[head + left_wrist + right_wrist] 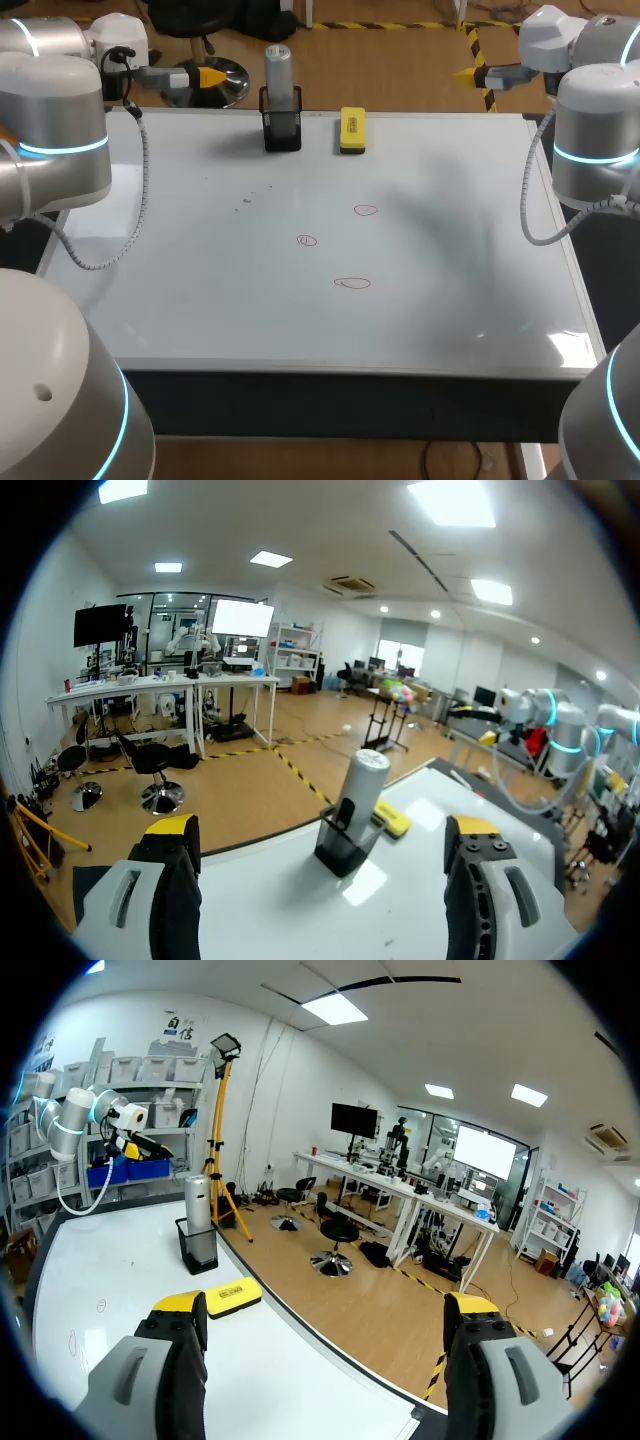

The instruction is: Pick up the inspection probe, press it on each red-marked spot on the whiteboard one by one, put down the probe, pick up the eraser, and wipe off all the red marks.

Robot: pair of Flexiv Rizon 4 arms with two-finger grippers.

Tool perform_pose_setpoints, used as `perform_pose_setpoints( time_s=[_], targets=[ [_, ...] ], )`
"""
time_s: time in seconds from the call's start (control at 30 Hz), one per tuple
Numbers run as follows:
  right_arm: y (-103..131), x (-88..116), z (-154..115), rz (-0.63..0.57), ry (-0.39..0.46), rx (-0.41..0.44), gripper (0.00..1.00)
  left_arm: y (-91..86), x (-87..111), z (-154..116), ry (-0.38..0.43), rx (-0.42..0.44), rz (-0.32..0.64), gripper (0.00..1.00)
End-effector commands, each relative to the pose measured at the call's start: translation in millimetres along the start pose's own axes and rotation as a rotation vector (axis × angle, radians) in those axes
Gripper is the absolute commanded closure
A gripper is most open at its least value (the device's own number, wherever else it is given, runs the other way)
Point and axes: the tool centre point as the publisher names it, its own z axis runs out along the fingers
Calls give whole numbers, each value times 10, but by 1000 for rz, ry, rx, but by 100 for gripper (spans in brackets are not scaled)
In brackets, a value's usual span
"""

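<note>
A grey cylindrical probe (278,70) stands upright in a black holder (282,125) at the whiteboard's far edge, with a yellow eraser (352,130) lying just right of it. Three red marks (352,283) sit near the middle of the whiteboard (200,300). My left gripper (205,76) hangs open at the far left corner, empty; in its wrist view the probe (361,787) and eraser (391,819) lie ahead of the gripper (318,855). My right gripper (470,72) hangs open at the far right corner. Its wrist view shows the gripper (325,1328), probe (198,1204) and eraser (231,1297).
The whiteboard's white surface covers almost the whole table, with faint dark specks (248,200) left of centre. Grey cables (100,260) loop from both arms over the board's side edges.
</note>
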Motion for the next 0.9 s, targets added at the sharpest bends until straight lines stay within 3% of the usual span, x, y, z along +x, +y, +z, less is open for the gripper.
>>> perform_pose_setpoints(
  time_s=[0.03,0.83,0.9],
  targets=[
    [-1,-4,3,0,1,1,0,-3,-4,-4,2,-1,-1,0],
    [-1,-4,3,0,1,1,0,-3,-4,-4,2,-1,-1,0],
    [-1,-4,3,0,1,1,0,-5,-48,63,65,13,24,0]
  ],
)
